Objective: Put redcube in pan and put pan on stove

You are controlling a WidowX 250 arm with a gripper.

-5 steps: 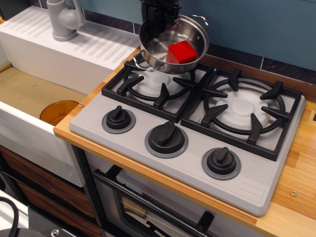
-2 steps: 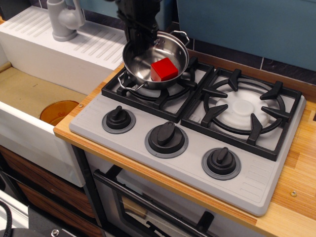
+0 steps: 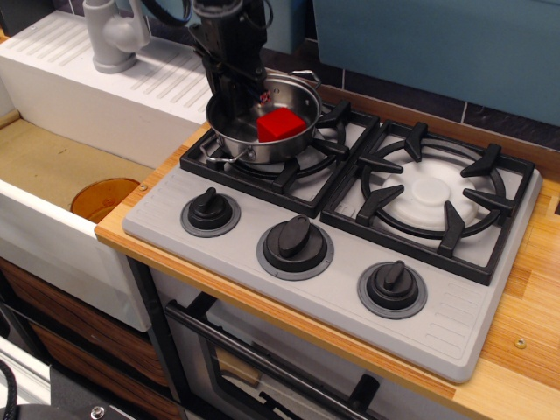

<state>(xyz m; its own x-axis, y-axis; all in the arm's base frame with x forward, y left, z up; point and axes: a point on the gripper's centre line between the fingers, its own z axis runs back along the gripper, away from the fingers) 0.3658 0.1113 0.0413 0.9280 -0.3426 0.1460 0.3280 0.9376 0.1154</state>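
The shiny steel pan (image 3: pixel 249 140) sits on the left black burner grate of the light-grey stove (image 3: pixel 227 249), at its back left. The redcube (image 3: pixel 280 124) lies inside the pan, toward its right side. My black gripper (image 3: pixel 238 87) comes down from above and is shut on the pan's far left rim, with one finger inside the pan and one outside. The pan's near wire handle sticks out at the front left.
A white sink unit (image 3: pixel 105 105) with a grey tap (image 3: pixel 114 35) stands to the left, with an orange drain disc (image 3: pixel 105 197) in its basin. The right burner grate (image 3: pixel 429 197) and three black knobs (image 3: pixel 296 243) lie in front and to the right. Wooden counter (image 3: pixel 525 324) surrounds the stove.
The gripper has lowered the pan with the cube from above the back of the left burner down and to the left, onto the grate.
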